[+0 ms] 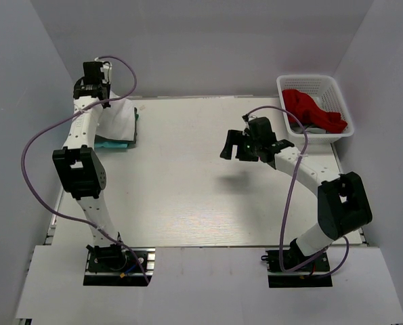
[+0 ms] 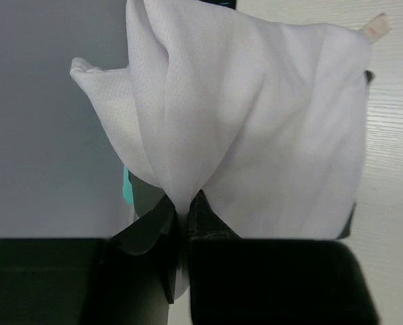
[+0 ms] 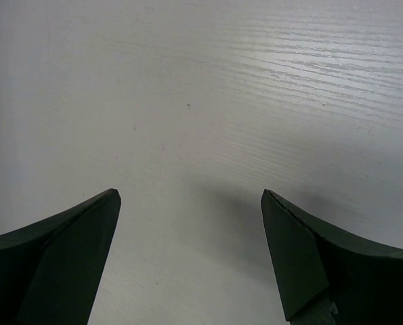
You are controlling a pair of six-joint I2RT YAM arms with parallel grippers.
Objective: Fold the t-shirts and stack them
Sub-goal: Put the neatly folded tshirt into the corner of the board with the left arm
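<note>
No text, brand, number or sign can be read in any of the views. The white t-shirt (image 2: 255, 122) has a small neck label (image 2: 377, 27) sticking out at one corner in the left wrist view. It shows only as a pale tab, too small and blurred to tell whether anything is printed on it.

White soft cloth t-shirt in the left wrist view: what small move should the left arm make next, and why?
Probably lower it and open. The left gripper is shut on the white cloth t-shirt, which spreads bunched from the pinch over the folded teal cloth shirt; the right gripper is open over bare tabletop, not helping.
</note>
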